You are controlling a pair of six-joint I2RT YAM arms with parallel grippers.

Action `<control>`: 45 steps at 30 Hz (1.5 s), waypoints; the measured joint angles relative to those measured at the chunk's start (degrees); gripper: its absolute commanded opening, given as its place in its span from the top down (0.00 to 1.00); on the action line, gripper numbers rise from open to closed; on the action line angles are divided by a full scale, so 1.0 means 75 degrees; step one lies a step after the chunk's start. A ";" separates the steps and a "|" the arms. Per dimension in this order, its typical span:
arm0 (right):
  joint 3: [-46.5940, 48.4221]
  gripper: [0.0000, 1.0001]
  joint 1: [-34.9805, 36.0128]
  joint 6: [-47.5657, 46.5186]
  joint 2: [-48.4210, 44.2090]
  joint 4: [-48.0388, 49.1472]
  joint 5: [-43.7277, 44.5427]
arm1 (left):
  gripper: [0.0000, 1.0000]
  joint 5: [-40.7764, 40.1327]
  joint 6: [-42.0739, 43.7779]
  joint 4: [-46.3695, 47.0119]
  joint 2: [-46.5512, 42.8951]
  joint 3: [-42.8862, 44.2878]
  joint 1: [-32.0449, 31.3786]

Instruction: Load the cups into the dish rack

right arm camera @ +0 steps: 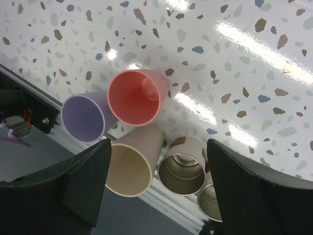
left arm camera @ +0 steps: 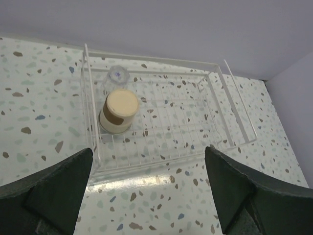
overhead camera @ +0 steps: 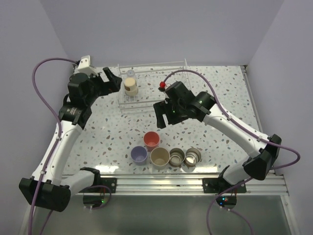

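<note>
A clear wire dish rack point(overhead camera: 152, 83) sat at the far side of a speckled surface point(overhead camera: 220, 98). In the rack's left end stood an upturned beige cup, with a tiny clear cup point(left arm camera: 117, 76) just beyond it. Five more cups stood clustered well in front of the rack. A coral-red cup point(right arm camera: 138, 96) was nearest the rack, and on the side away from the rack ran a row of a lavender cup point(right arm camera: 88, 117), a larger beige cup point(right arm camera: 132, 164) and two steel cups point(right arm camera: 182, 169). The left jaws hung wide apart and empty just off the rack's left end. The right jaws, also wide and empty, hovered between the rack and the cluster. The coral-red cup was below and between them, touched by neither. The step in hand seemed to be picking up the coral-red cup. Done well, it would mean descending straight and closing across the cup's wall. One finger would need to slip into the tight gap on the side away from the rack, without knocking the lavender or beige cup close beside it.
</note>
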 measured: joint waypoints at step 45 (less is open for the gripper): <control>-0.0711 1.00 0.0522 0.0064 0.2454 0.0676 -0.0111 | 0.00 0.1556 -0.0172 -0.0271 0.0026 -0.0574 -0.0064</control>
